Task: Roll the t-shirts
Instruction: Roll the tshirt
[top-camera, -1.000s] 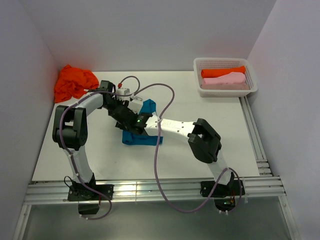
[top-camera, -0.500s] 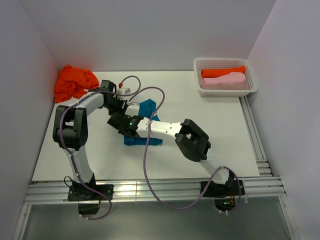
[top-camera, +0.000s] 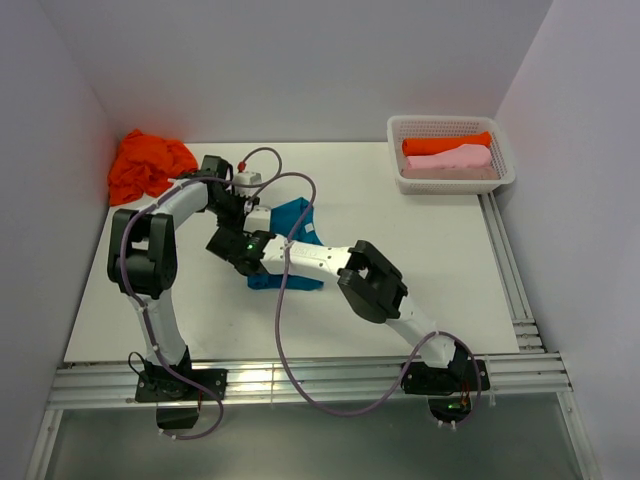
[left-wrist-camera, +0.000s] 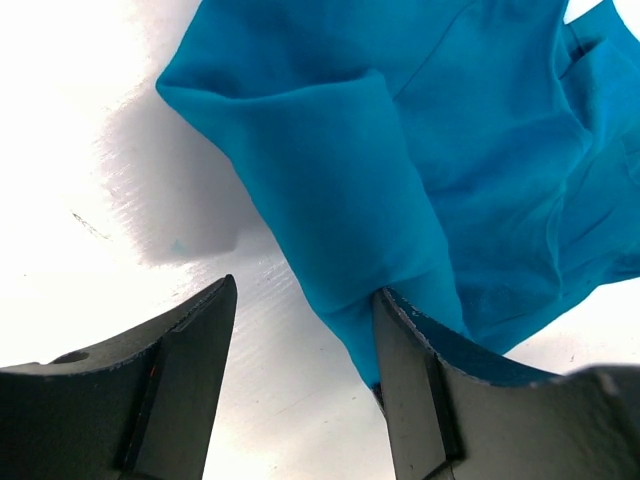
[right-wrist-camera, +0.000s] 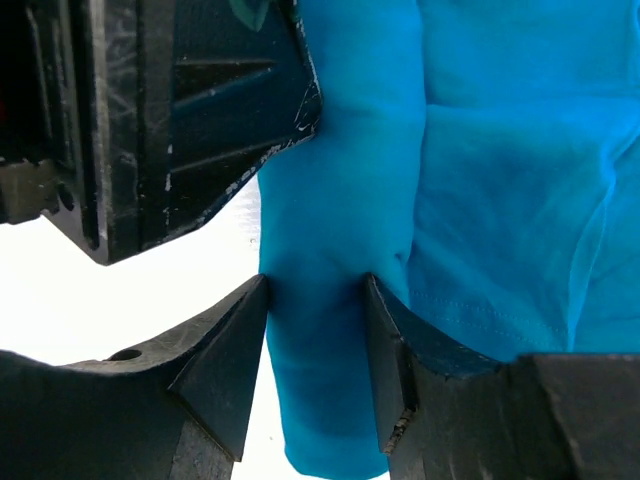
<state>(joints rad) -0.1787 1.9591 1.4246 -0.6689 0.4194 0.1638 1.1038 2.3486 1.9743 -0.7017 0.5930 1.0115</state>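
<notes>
Right wrist: smooth rolled fold of teal t-shirt (right-wrist-camera: 500, 200) between part-open fingers of right gripper (right-wrist-camera: 315, 300).
Left gripper (left-wrist-camera: 303, 300) released beside soft creased cloth.

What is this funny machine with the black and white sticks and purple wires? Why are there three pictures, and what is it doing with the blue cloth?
It is a robot with two arms, the left arm and the right arm, bolted to the near edge of a white table. The big picture looks down from above. The other two come from little cameras on the wrists, so you see each arm's two fingers up close. The blue cloth is a teal t-shirt lying on the table. The right gripper is part open around a rolled fold of it. The left gripper is open, with cloth against one finger. A crumpled orange t-shirt lies in the far left corner. The white basket holds a rolled orange shirt and a rolled pink shirt.
</notes>
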